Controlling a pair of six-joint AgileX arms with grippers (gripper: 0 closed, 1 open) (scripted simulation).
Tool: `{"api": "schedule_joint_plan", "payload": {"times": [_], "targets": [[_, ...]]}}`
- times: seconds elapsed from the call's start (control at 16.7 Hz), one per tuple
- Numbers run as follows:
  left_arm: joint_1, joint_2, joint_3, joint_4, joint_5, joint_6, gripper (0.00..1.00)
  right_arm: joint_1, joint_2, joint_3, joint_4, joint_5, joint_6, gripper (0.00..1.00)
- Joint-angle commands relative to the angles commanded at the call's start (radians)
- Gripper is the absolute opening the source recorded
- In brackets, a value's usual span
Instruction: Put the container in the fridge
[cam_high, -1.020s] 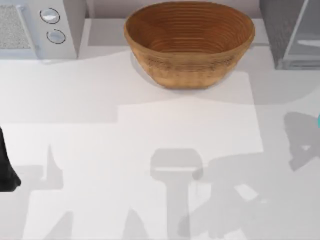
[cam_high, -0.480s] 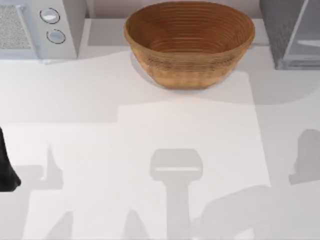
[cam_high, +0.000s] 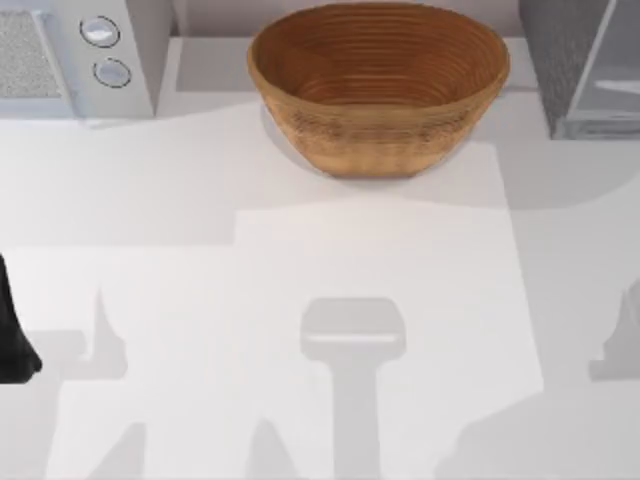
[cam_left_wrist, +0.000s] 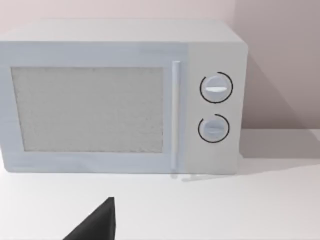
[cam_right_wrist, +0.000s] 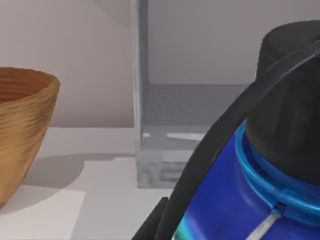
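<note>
Bottle (cam_right_wrist: 235, 200) is filling the near part of the right wrist view, its black cap (cam_right_wrist: 290, 100) sitting above the blue shoulder, so its long axis is running cap-up there. A dark finger (cam_right_wrist: 210, 165) of the right gripper is curving across its side, touching it; how far the fingers are spread, I cannot tell. Beyond the finger, the fridge (cam_right_wrist: 170, 125) is standing open-fronted, with the basket (cam_right_wrist: 20, 130) well apart beside it. Left arm (cam_high: 12, 330) is sitting parked at the table's left edge, facing the microwave (cam_left_wrist: 120, 95).
</note>
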Motion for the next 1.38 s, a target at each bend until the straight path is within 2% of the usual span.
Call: {"api": "schedule_joint_plan", "payload": {"times": [0.36, 0.66, 0.9, 1.38], "targets": [[0.000, 0.000, 0.000, 0.000, 0.000, 0.000, 1.00, -0.005, 0.014, 0.009, 0.010, -0.004, 0.001, 0.01], [0.000, 0.000, 0.000, 0.000, 0.000, 0.000, 1.00, -0.042, 0.224, 0.140, 0.161, -0.038, 0.003, 0.01], [0.000, 0.000, 0.000, 0.000, 0.000, 0.000, 1.00, -0.091, 0.579, 0.316, 0.363, -0.086, 0.007, 0.01], [0.000, 0.000, 0.000, 0.000, 0.000, 0.000, 1.00, -0.204, 1.541, 0.711, 0.817, -0.188, 0.015, 0.01]]}}
